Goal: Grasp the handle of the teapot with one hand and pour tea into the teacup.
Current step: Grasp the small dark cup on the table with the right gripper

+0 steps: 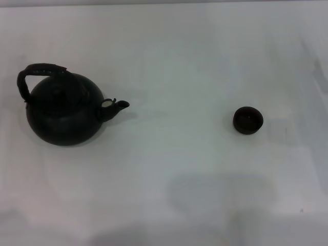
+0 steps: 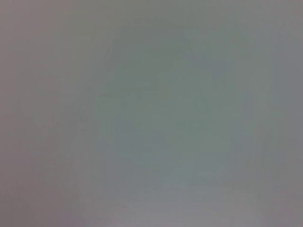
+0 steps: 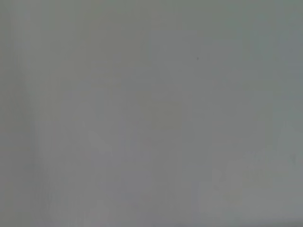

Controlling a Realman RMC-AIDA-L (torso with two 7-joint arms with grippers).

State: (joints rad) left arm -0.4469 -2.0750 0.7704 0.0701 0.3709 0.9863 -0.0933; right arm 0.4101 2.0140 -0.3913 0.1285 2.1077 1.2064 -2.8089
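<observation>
The round black teapot (image 1: 64, 110) stands upright at the left of the white table in the head view, its short spout (image 1: 119, 106) pointing right. Its arched dark handle (image 1: 38, 73) rises over the top left of the body, untouched. The small dark teacup (image 1: 248, 120) sits upright well to the right of the spout, apart from the pot. Neither gripper shows in the head view. Both wrist views show only plain grey surface, with no fingers and no object.
The white table (image 1: 169, 169) fills the head view, with bare surface between the teapot and the teacup and in front of both. Faint shadows lie near the front edge.
</observation>
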